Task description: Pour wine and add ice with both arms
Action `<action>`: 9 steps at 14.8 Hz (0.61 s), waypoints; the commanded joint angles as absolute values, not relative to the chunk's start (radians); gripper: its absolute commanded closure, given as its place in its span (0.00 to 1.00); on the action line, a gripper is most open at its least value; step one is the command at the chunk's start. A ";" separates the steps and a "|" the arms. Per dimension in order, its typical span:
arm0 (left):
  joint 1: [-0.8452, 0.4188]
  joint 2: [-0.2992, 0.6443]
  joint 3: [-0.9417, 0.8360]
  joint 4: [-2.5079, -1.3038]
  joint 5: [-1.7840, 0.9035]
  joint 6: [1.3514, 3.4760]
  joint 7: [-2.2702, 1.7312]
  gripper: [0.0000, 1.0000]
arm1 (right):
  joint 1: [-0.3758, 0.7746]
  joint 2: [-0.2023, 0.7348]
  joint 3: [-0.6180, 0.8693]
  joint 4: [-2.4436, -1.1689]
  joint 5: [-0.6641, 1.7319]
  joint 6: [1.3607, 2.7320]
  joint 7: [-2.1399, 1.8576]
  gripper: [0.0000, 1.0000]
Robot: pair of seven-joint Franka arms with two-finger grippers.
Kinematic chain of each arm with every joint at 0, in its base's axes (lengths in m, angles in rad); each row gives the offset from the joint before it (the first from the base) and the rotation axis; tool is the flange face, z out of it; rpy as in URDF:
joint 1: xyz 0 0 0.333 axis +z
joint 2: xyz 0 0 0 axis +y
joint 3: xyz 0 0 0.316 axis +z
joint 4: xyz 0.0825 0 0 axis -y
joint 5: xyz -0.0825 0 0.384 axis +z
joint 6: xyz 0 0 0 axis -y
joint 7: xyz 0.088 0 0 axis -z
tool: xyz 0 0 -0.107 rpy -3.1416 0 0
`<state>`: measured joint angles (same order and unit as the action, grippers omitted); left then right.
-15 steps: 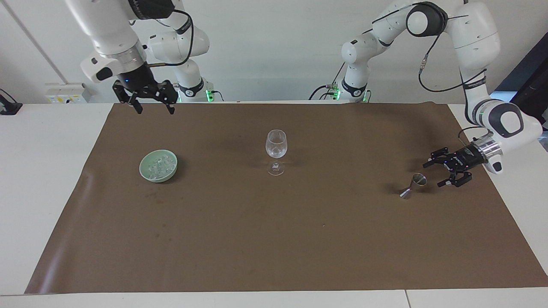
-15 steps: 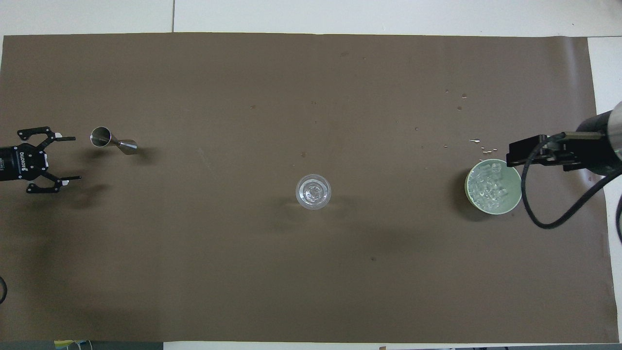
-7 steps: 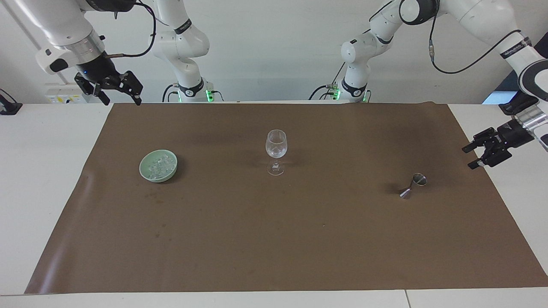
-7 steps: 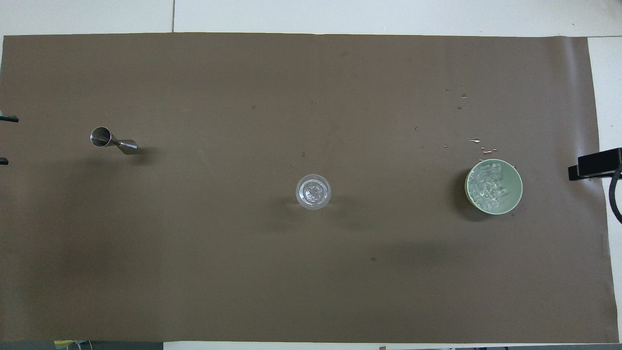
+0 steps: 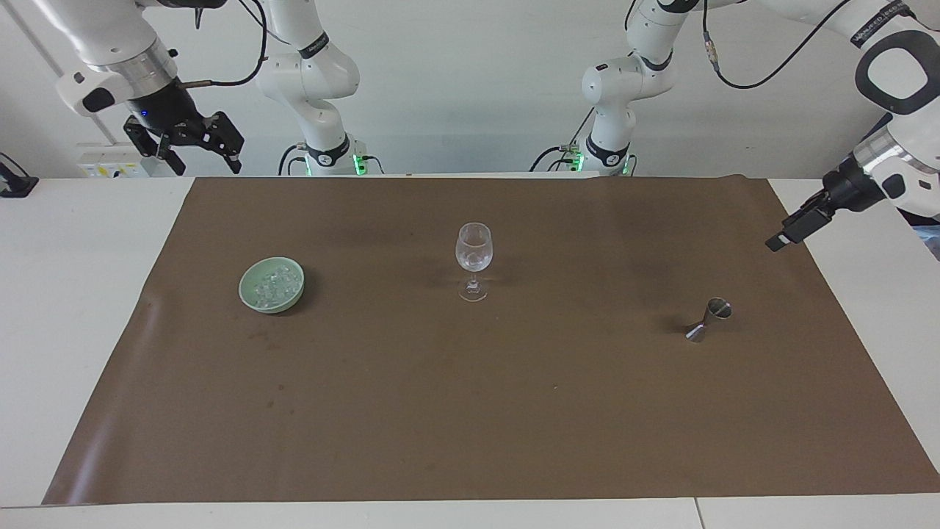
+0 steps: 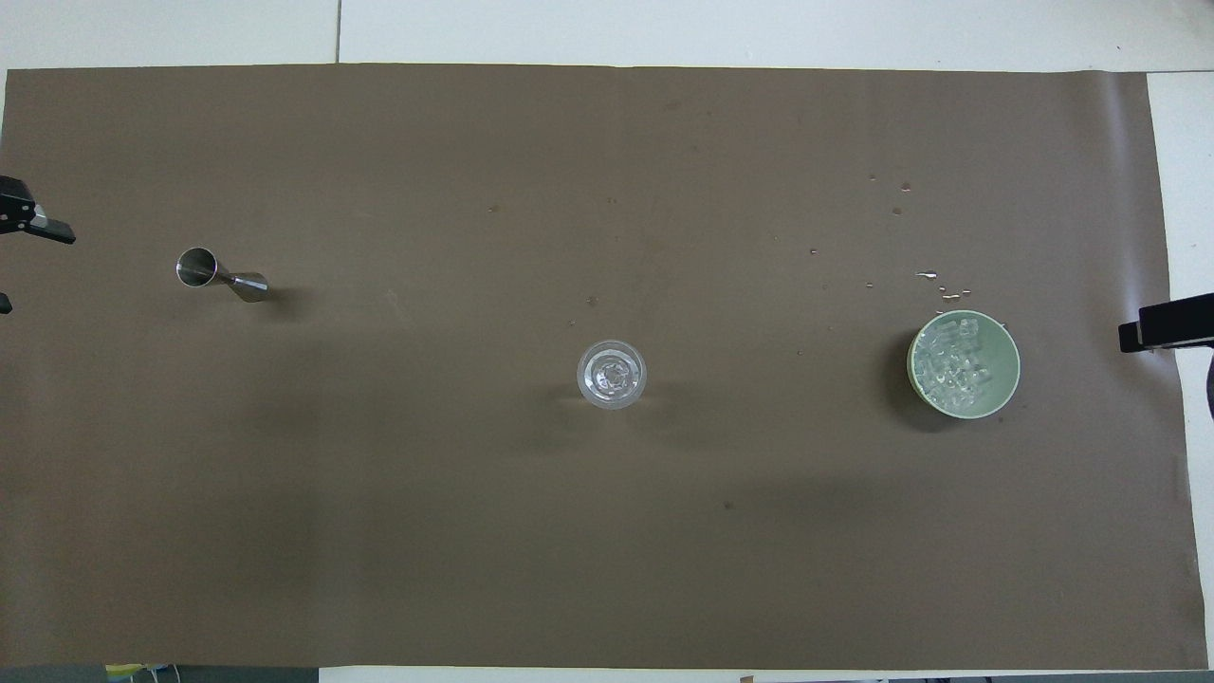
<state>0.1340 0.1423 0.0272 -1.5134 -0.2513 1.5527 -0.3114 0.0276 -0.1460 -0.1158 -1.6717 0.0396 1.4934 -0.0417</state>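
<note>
A: Facing view. Largest noted first: a brown paper sheet (image 5: 470, 411) is spread over the white table (image 5: 73, 308). Both white jointed arms have been drawn back since half a second ago. The right gripper (image 5: 200, 153) is held high over the table edge at its own end, fingers spread, nothing carried. The left gripper (image 5: 784, 236) has been raised over the sheet's border at its end; its fingers are apart, though it is seen edge-on.

B: Overhead view, agreed. Only tips are caught at the frame sides. Smaller items?

A: A pale green round bowl (image 5: 272, 285) is recorded toward the right arm's end, the clear ice cubes (image 5: 273, 283) heaped in it. A clear stemmed wine glass (image 5: 474, 261) stands upright mid-sheet. A small steel double-cone jigger (image 5: 709, 319) stands upright toward the left arm's end, well apart from the glass.

B: A second ago the left gripper was just beside that jigger. Meaning?

A: The jigger appears released and both tools withdrawn. Pouring and icing are judged done or paused; cube-like glints are suspected in the glass, unconfirmed.
</note>
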 commanded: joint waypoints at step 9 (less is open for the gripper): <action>-0.044 0.014 0.041 -1.557 -0.029 1.548 0.064 0.00 | -0.012 -0.150 -0.066 -1.686 0.029 1.483 -0.063 0.00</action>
